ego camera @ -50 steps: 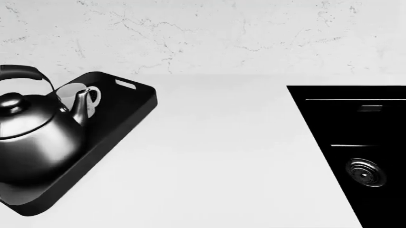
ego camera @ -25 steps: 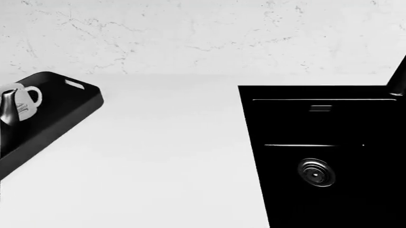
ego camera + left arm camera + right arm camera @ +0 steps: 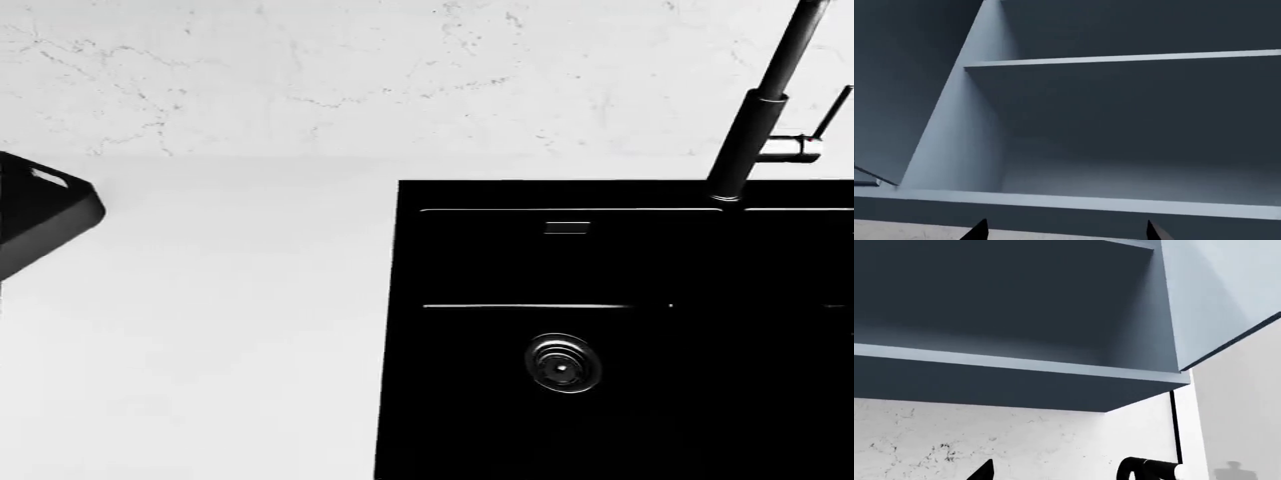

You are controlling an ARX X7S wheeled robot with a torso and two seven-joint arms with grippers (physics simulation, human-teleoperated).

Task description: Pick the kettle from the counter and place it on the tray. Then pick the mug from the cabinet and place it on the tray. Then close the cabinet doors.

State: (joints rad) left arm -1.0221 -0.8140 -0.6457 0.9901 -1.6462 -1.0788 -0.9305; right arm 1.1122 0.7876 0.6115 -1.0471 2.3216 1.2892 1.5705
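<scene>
The head view is looking down on the white desk (image 3: 227,330), w/ the black sink (image 3: 614,330) taking up the right half and its round drain (image 3: 562,362) sitting near the middle of the basin. A dark faucet (image 3: 754,120) is rising from the sink's back edge, w/ a small lever (image 3: 801,148) sticking out at its side, and the white veined marble wall (image 3: 374,70) is running behind everything. Only 1 corner of the black tray (image 3: 40,215) is showing at the far left edge, resting on the desk well apart from the sink; 1 slot handle (image 3: 50,178) is visible in its end. The kettle and the mug are not showing in any view, so where they are sitting can't be told.

The left wrist view is facing into the open cabinet (image 3: 1121,125): blue-grey interior, 1 shelf (image 3: 1121,58) crossing the upper part, the bottom board (image 3: 1074,202) crossing the lower part, a side wall (image 3: 961,125) slanting beside them. The left tool (image 3: 1066,231) is showing only as 2 dark fingertips (image 3: 978,231) at the frame edge (standing clearly apart, nothing between them).

The right wrist view is looking up at the cabinet's underside (image 3: 1001,385) and its interior, w/ marble wall below it. The right tool (image 3: 1054,472) is barely showing: 1 dark tip (image 3: 982,472) plus a rounded dark part, so can't tell if it's apart or together.
</scene>
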